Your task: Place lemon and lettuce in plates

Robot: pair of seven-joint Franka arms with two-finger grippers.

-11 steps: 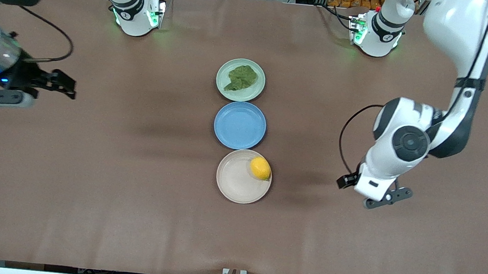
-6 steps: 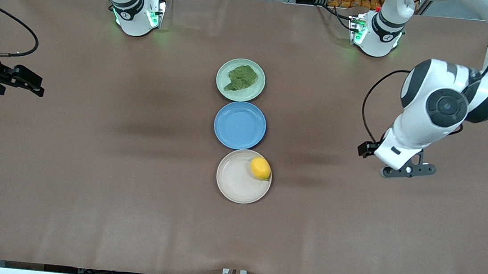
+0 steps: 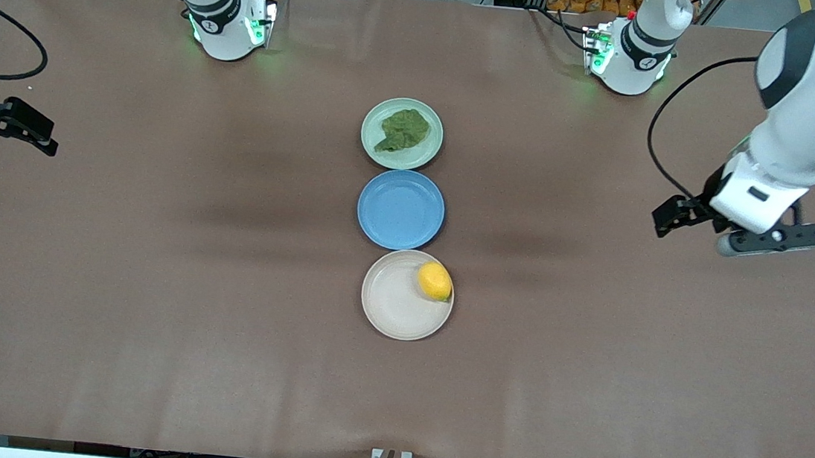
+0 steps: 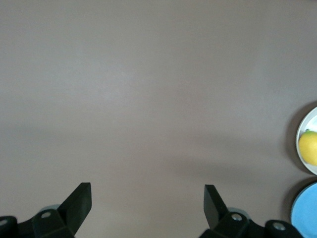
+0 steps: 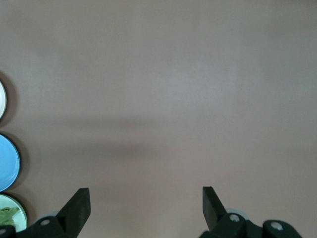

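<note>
As both items already rest in plates, no pickup relation remains to be set, and the task is judged complete. Nearest the front camera, the lemon [image 3: 435, 281] lies in the beige plate [image 3: 392, 306], at the rim toward the left arm's end of the table. Next comes the blue plate [image 3: 400, 209], holding nothing. Farthest, the lettuce [image 3: 403, 130] lies flat in the mint plate [image 3: 399, 156]. The left gripper [image 4: 147, 202] is held wide apart and unloaded over bare table, well apart from the lemon. The right gripper [image 5: 146, 203] is likewise spread wide, unloaded, well apart from the lettuce. The left gripper is nearer to the plates.
</note>
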